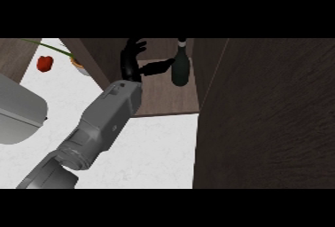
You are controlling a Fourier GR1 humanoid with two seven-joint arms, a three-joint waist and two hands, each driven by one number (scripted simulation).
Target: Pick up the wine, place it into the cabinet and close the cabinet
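Your wine bottle (181,66) stood upright on the cabinet (163,99) shelf at about twelve o'clock in the head view, dark with a pale cap at its neck; the hand (134,60) you had in view was just at the bottle's nine o'clock, fingers spread upward and the thumb stretched toward the bottle's body, touching or nearly touching it, curled round nothing; which arm it belonged to you could not tell for sure, though it entered from seven o'clock; the open cabinet door (268,115) filled the view at three o'clock; a red pepper (44,63) lay on the white counter (150,150) at ten o'clock; a grey rounded appliance (20,115) sat at nine o'clock
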